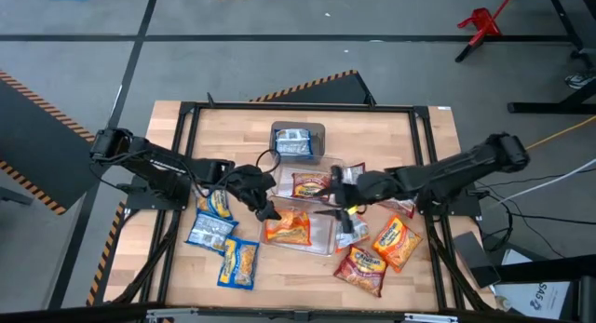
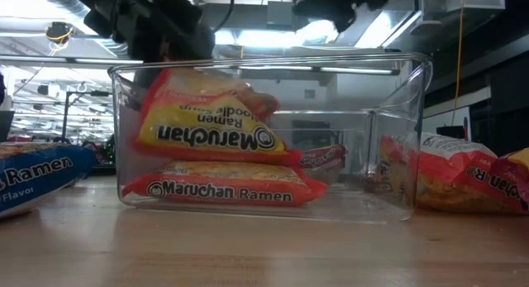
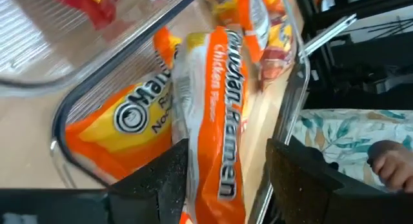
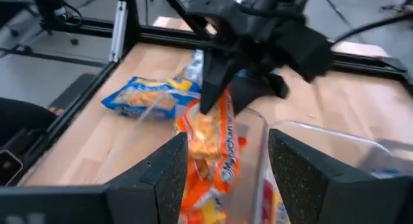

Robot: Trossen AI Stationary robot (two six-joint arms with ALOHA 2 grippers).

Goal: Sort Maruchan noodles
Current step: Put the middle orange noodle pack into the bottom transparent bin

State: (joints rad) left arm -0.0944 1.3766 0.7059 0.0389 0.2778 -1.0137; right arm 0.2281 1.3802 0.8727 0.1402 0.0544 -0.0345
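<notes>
Orange packet (image 3: 222, 114), crinkly, flat, glossy plastic, on edge between left hand's parted fingers in clear rigid bin (image 2: 397, 138); second orange packet (image 2: 223, 190) lying inside; right hand (image 4: 222, 161) spread, empty, beside; wooden table (image 1: 237, 127).

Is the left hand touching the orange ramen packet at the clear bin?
Touching. The right wrist view shows the left hand with its fingers parted around the upright orange ramen packet's upper edge in the clear bin; the left wrist view shows it between the fingers.
</notes>
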